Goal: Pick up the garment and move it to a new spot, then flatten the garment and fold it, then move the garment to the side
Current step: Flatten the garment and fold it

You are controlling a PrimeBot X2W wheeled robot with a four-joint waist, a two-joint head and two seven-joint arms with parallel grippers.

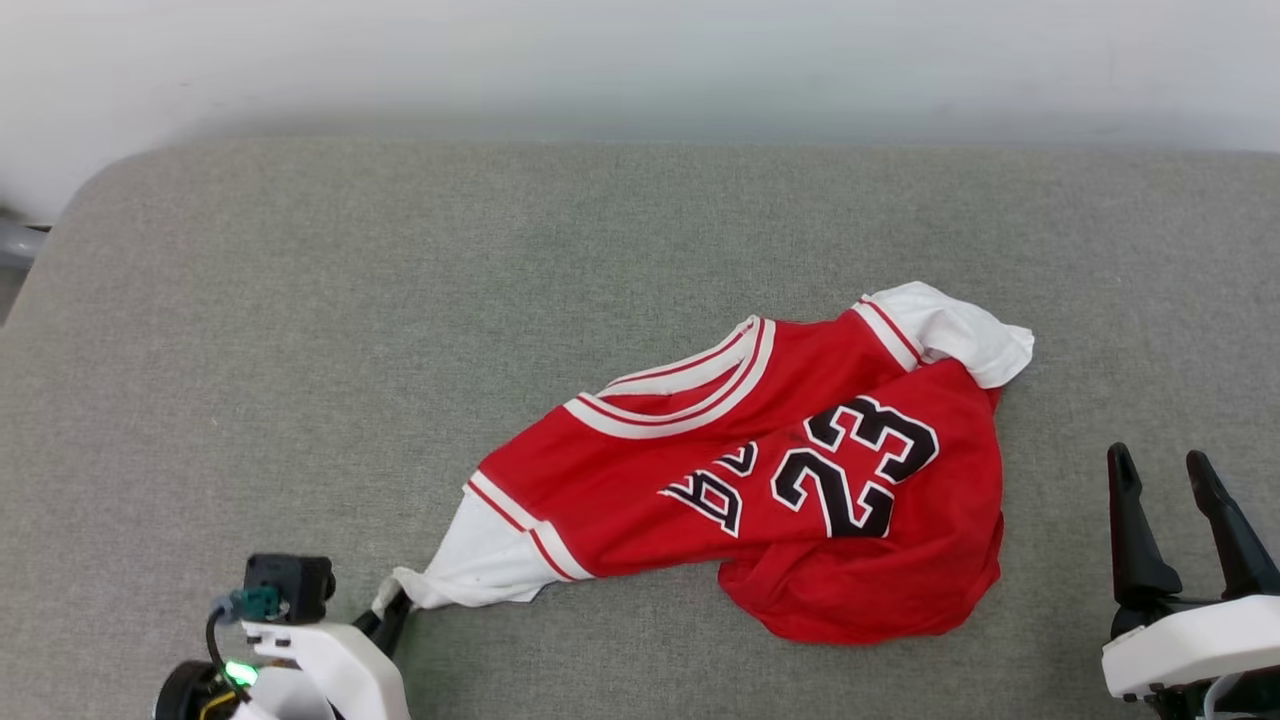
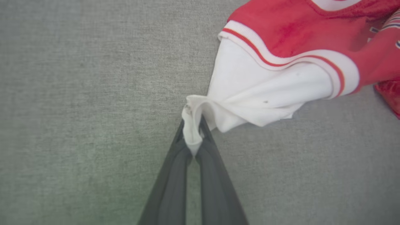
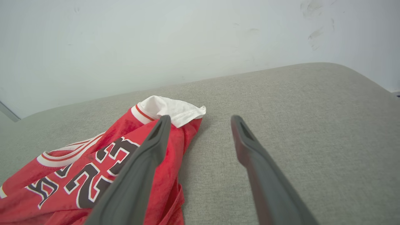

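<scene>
The crumpled red jersey-style garment (image 1: 800, 470), with white short sleeves and black numbers, lies right of centre on the grey fabric-covered bench (image 1: 300, 300), its near-left white sleeve (image 1: 480, 565) drawn out to a point. The left tool (image 2: 192, 131) is pressed together, pinching that sleeve's hem, probably to lift or drag the cloth by one corner. The right tool (image 1: 1158, 460) stands spread and empty just right of the garment, seemingly ready to take the other side.

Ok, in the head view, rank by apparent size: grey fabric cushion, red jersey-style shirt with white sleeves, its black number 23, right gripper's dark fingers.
1. Grey fabric cushion
2. Red jersey-style shirt
3. Black number 23 and right gripper's dark fingers: look alike, fingers nearer camera, so unranked.
</scene>
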